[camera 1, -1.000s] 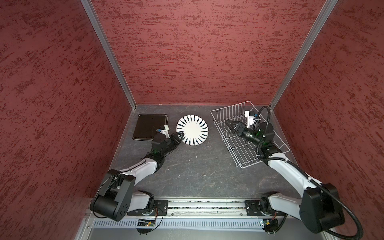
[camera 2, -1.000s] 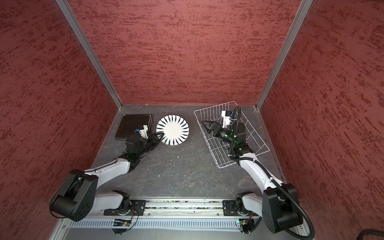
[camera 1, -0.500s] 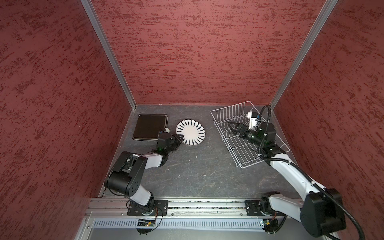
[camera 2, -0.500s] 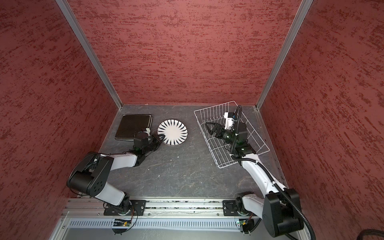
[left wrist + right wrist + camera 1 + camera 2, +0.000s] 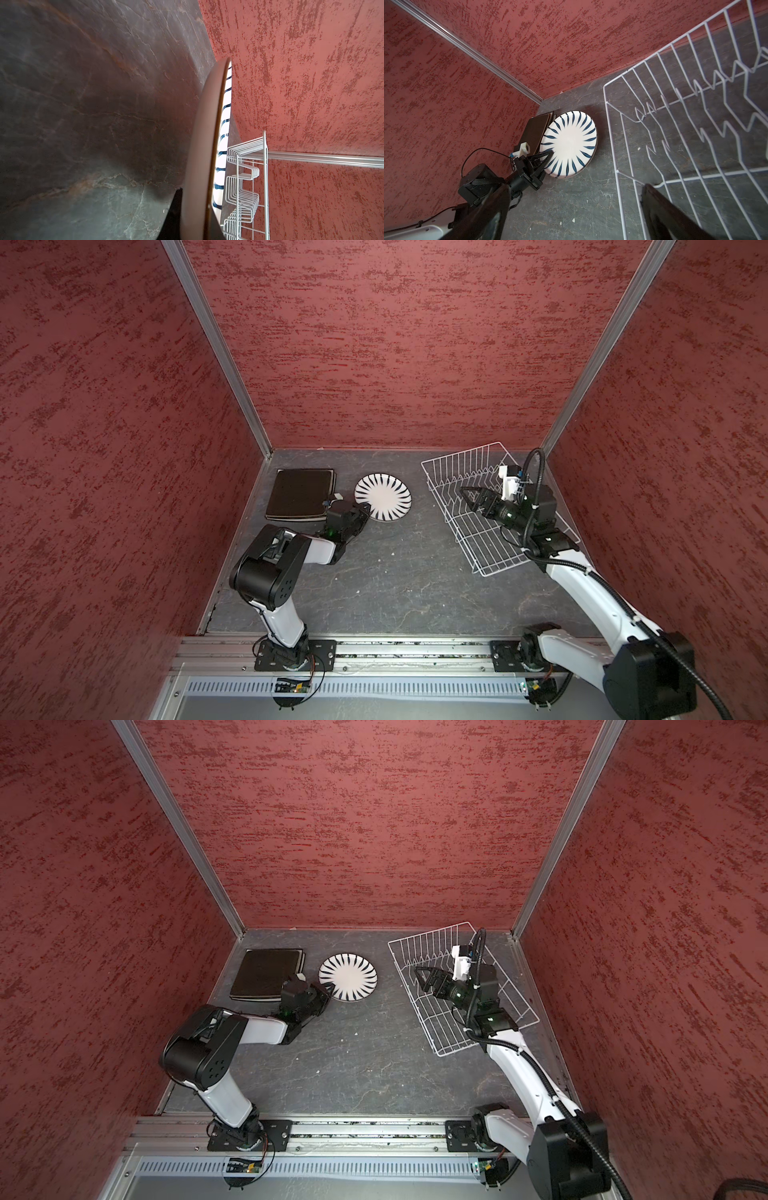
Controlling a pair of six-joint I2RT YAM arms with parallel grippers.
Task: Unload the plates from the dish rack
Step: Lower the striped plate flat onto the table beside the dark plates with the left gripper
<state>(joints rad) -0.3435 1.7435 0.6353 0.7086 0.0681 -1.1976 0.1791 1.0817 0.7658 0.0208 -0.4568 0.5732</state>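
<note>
Clamped together on the near rim of the round white plate (image 5: 571, 143), your left gripper (image 5: 547, 156) shows only its top finger (image 5: 549, 153) lying over the blue-black streaks; the lower one is hidden beneath the plate. From the left wrist camera you see that plate (image 5: 199, 149) edge-on between your dark fingertips, with the grey bench on the left and the red wall and the white rack on the right. Whether the plate's far rim touches the bench (image 5: 395, 572) you cannot tell.

Your right gripper (image 5: 467, 498) hangs over the dish rack (image 5: 461, 466) with its jaws spread wide and nothing between them. In the right wrist view its fingers (image 5: 662, 209) are out of focus and cut off by the frame edge.

In both top views the plate (image 5: 349, 977) sits along the far edge of the bench, just beside the stack of square plates (image 5: 300, 493) in the far left corner and not touching it. Only the black top plate of that stack shows in full. Pale edges peek out beneath it, but how many lie under it, or what patterns they carry, cannot be made out.

Your rack (image 5: 428, 946) stands askew in the far right corner, partly covered by the right arm.
</note>
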